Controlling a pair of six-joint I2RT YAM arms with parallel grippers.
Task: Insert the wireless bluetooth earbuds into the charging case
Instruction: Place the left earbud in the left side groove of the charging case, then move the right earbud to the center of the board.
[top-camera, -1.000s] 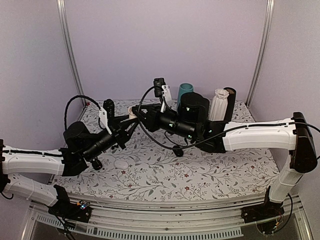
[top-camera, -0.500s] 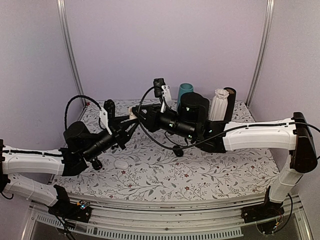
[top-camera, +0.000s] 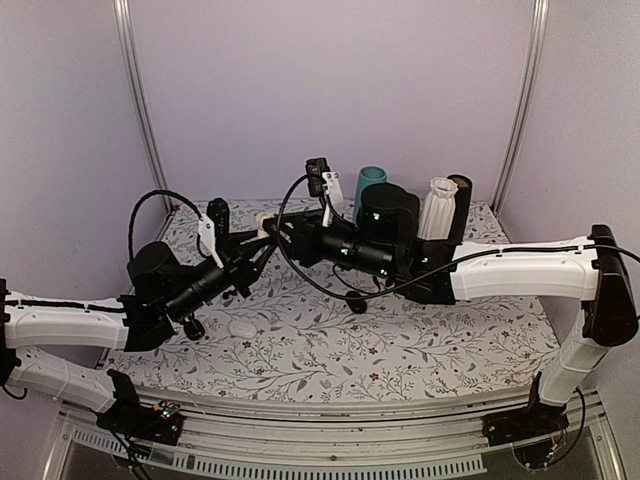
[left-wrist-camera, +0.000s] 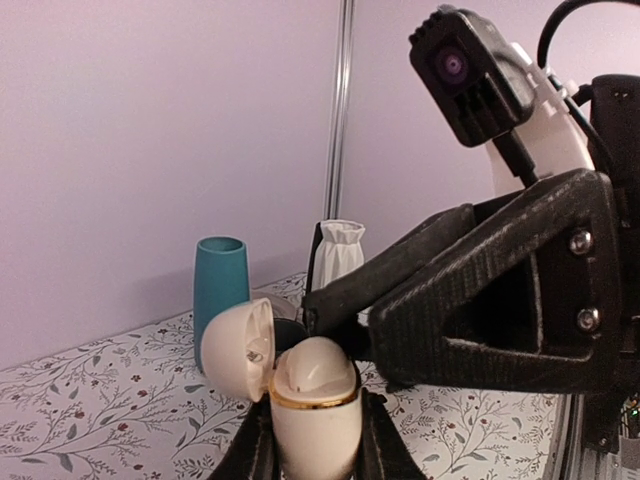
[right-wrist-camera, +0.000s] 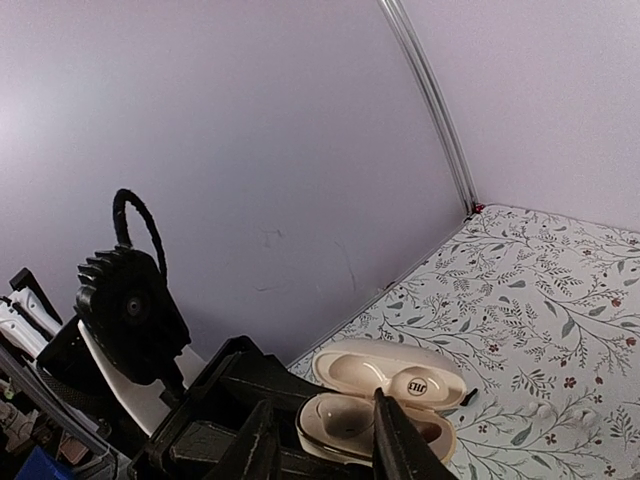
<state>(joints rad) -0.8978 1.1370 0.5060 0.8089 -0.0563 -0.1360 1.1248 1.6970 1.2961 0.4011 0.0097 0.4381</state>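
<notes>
Right pincer (right-wrist-camera: 323, 400) now stands wider apart at the open charging case (left-wrist-camera: 312, 375), nothing visible between its fingers; left pincer (left-wrist-camera: 315, 430) clamps the case above the worktop (left-wrist-camera: 100, 420).

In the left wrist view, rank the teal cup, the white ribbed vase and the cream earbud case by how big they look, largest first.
1. The cream oval charging case, lid open: largest, but nearest the camera.
2. The teal cylindrical cup.
3. The white ribbed vase: partly hidden, so its place below the cup is unsure.
</notes>
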